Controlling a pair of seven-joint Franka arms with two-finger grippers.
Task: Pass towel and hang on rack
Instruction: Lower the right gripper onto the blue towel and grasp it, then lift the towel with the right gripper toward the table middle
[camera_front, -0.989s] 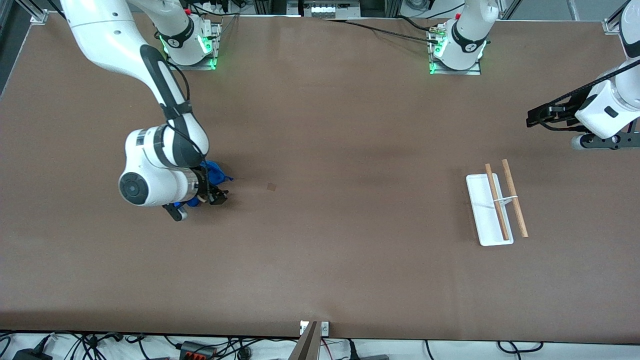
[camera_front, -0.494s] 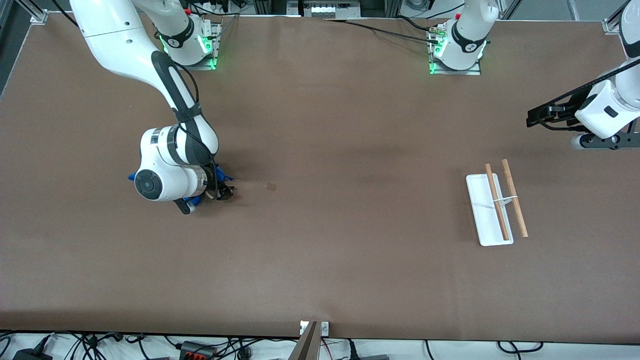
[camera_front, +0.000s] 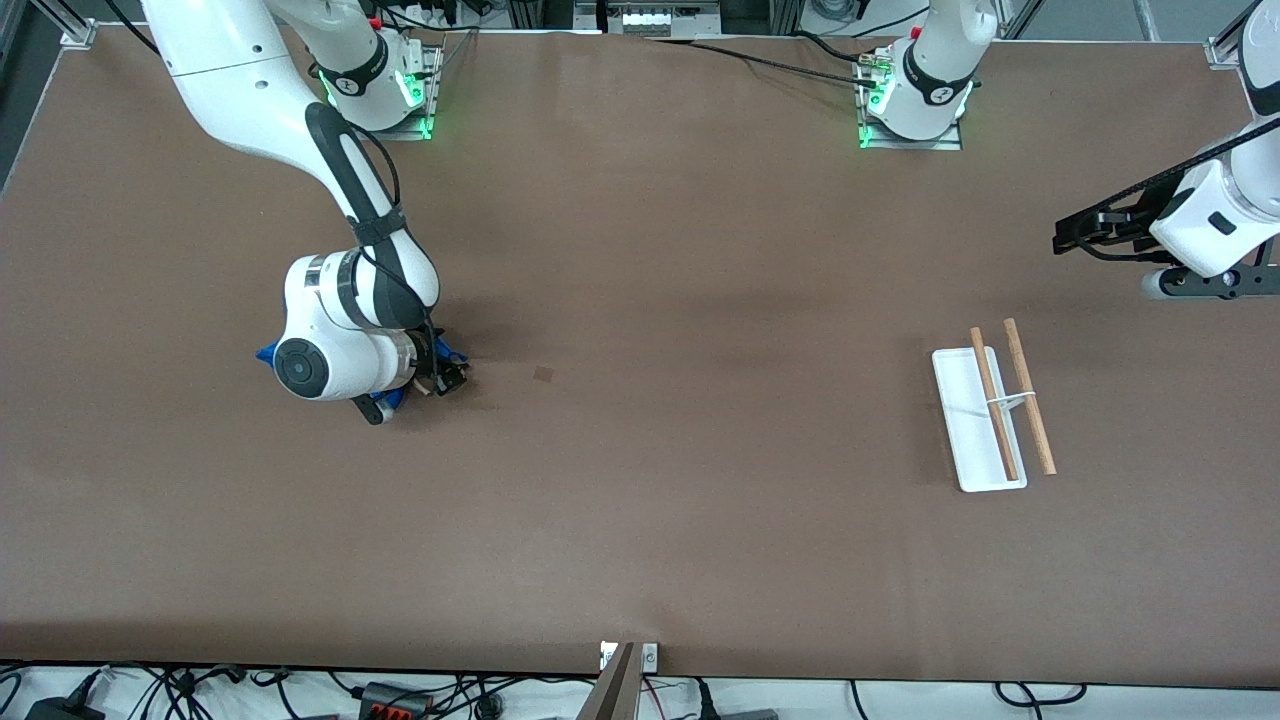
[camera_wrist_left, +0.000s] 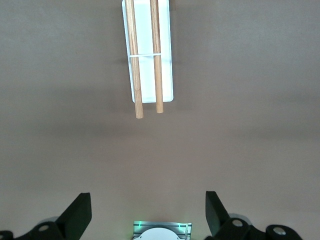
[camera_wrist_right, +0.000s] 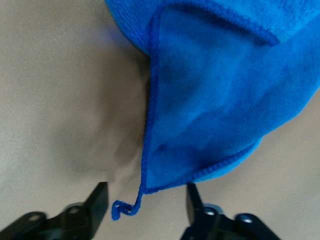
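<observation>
**Towel corner between spread jaws, grip not yet made**

The right gripper (camera_wrist_right: 145, 207) was low over the towel (camera_wrist_right: 220, 95) toward the right arm's end of the table (camera_front: 640, 500), jaws spread with a hemmed corner and a loose thread between them. If they closed only on that thread or the thin edge, the towel would likely slip out on lifting, or drag and bunch along the table.

The left gripper (camera_wrist_left: 147, 215) waited, jaws spread and empty, high near the table edge at the left arm's end. The rack (camera_front: 992, 405) stood near that end, well apart from the towel, so the handover would be long and a weak pinch might drop the cloth mid-table. The rack's white tray held nothing, and its two rods were bare.
</observation>
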